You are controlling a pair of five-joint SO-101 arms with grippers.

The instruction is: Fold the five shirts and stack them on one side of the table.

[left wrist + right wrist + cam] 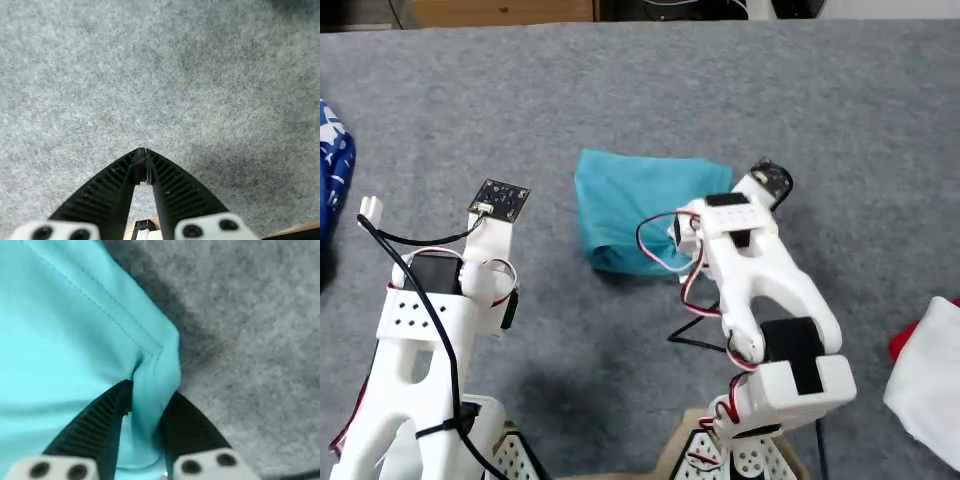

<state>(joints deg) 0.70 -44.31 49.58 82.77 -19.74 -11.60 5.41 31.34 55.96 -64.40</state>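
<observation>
A teal shirt [635, 205] lies folded into a rough square in the middle of the grey table. My right gripper [150, 397] is shut on a pinched fold at the teal shirt's [65, 340] hemmed corner, right by its right edge; that arm's wrist [740, 215] hangs over the same edge. My left gripper [141, 160] is shut on nothing, its tips touching over bare grey felt, to the left of the shirt [500, 205].
A blue shirt with white stars [332, 170] lies at the left table edge. A white cloth [930, 385] and a red one [908, 335] sit at the right edge. Grey felt [820, 110] covers the table around the teal shirt.
</observation>
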